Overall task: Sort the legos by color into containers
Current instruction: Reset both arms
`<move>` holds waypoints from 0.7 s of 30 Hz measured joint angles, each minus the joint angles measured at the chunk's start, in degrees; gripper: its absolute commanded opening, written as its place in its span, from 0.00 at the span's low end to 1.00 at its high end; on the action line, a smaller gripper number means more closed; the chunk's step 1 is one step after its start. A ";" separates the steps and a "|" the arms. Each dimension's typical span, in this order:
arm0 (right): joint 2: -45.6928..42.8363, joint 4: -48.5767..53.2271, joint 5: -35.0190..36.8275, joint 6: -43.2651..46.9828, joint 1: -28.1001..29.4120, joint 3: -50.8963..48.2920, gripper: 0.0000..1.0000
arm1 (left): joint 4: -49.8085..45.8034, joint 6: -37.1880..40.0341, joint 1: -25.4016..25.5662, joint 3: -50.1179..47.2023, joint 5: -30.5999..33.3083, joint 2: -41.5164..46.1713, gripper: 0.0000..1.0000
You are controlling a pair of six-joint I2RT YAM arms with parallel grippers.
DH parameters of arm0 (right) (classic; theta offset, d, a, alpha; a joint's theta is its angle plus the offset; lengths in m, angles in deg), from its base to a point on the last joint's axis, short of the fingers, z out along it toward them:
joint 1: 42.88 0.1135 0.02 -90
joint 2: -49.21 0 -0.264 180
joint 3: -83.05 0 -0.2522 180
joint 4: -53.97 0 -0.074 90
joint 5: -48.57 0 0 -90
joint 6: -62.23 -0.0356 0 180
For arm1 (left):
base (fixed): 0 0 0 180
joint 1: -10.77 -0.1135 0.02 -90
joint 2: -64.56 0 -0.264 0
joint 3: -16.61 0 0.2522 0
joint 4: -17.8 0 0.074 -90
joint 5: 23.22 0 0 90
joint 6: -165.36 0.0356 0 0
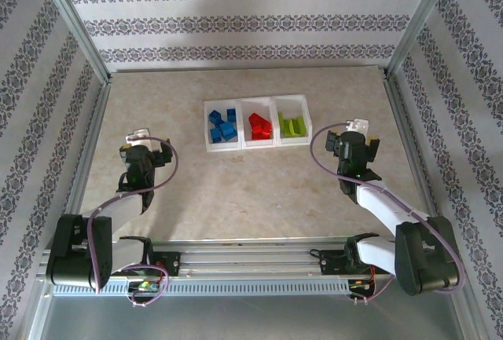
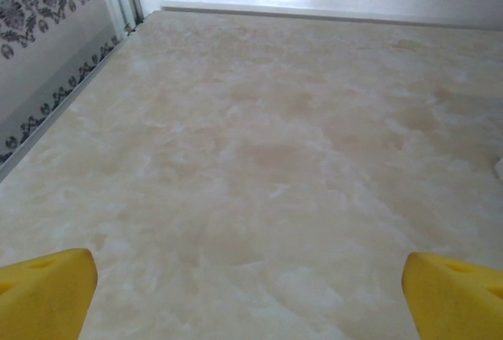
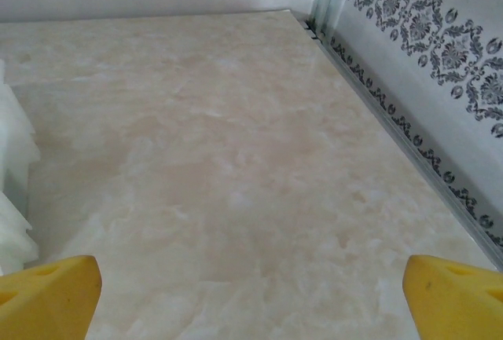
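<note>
Rail [image 1: 251, 265]: nearest the top camera; both arm bases are bolted to it, behind and below the grippers.
Table [image 1: 251, 199]: pale marbled top, spread under and ahead of both grippers; bare marbling is seen between each pair of fingers in the wrist views.
Walls [image 1: 251, 18]: patterned grey and white bands, set on three sides, beyond the left gripper's outer side, beyond the right gripper's outer side, and far ahead of both.
Left arm [image 1: 118, 214]: bent forward from its base, cable looped beside it.
Right arm [image 1: 389, 210]: bent forward likewise, cable looped at the wrist.
Containers [image 1: 256, 147]: three white bins joined in one row, placed ahead of both grippers and between them, to the right of the left gripper and to the left of the right gripper, well apart from each. A white translucent edge [image 3: 12, 167] is caught just left of the right gripper's view.
Left gripper [image 1: 140, 134] [image 2: 251, 293]: jaws spread wide, nothing held; yellow fingertips [image 2: 47, 289] are seen at the two lower corners.
Right gripper [image 1: 357, 126] [image 3: 251, 293]: jaws spread wide, nothing held; yellow fingertips [image 3: 452, 293] are set far apart.
Blue legos [image 1: 222, 126]: piled in the bin closest to the left gripper.
Red legos [image 1: 258, 126]: piled in the middle bin.
Lime green legos [image 1: 292, 125]: piled in the bin closest to the right gripper.
</note>
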State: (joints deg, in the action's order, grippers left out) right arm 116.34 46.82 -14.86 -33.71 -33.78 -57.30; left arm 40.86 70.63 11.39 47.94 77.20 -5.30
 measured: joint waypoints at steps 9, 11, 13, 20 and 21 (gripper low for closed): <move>3.26 -14.47 -7.26 3.48 -2.25 -5.46 0.98 | 11.45 0.96 -1.14 -1.01 -4.07 -10.14 1.00; 4.55 -17.59 -8.46 3.67 -2.73 -6.69 0.98 | 13.55 1.03 -1.14 -0.98 -4.90 -12.20 1.00; 6.60 -20.11 -9.60 3.82 -3.39 -7.58 0.98 | 15.87 1.11 -1.14 -0.96 -5.77 -14.71 1.00; 11.17 -27.30 -13.55 4.28 -5.07 -8.20 0.98 | 20.74 1.79 -1.18 -0.70 -9.25 -21.38 1.00; 12.24 -28.63 -14.08 4.31 -5.27 -8.28 0.98 | 20.61 1.99 -1.18 -0.37 -9.92 -21.42 1.00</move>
State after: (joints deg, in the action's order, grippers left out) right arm 128.58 18.19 -28.93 -29.40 -39.05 -65.59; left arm 61.47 72.62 10.21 47.57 67.28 -26.72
